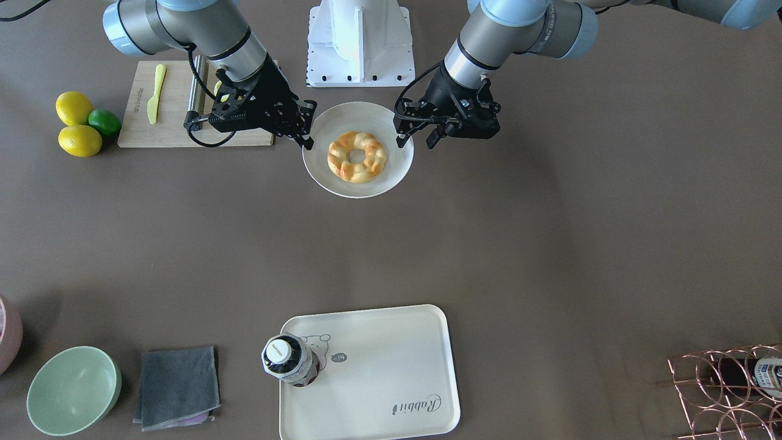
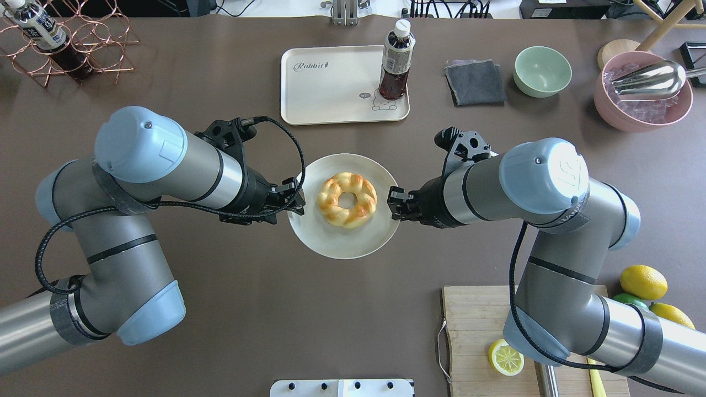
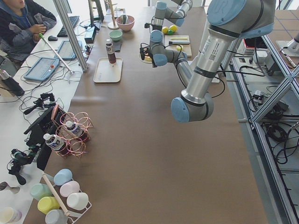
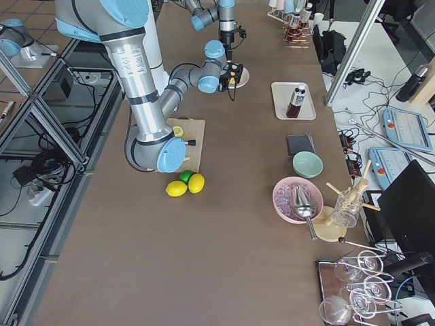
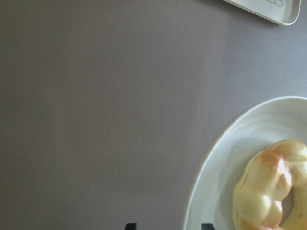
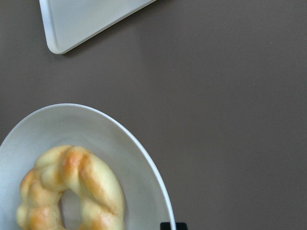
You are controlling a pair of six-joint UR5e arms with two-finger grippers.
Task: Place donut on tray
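Note:
The donut [image 1: 357, 157] [image 2: 347, 199], a golden braided ring, lies on a round white plate [image 1: 324, 168] [image 2: 331, 242] at mid-table. My left gripper [image 2: 292, 201] [image 1: 416, 139] is open and empty at the plate's left rim. Its two fingertips show apart in the left wrist view [image 5: 168, 226]. My right gripper [image 2: 394, 204] [image 1: 307, 135] holds the plate's right rim, shut on it. It shows as two tips with the rim between them in the right wrist view [image 6: 173, 225]. The cream tray [image 2: 331, 88] [image 1: 379, 379] lies beyond the plate. It carries a bottle [image 2: 394, 60].
A wooden cutting board [image 2: 474, 331] with a lemon slice [image 2: 506, 357] lies near the right arm, with lemons [image 2: 642, 281] beside it. A grey cloth [image 2: 474, 82], a green bowl [image 2: 542, 70], a pink bowl [image 2: 642, 91] and a copper bottle rack [image 2: 66, 44] stand along the far edge.

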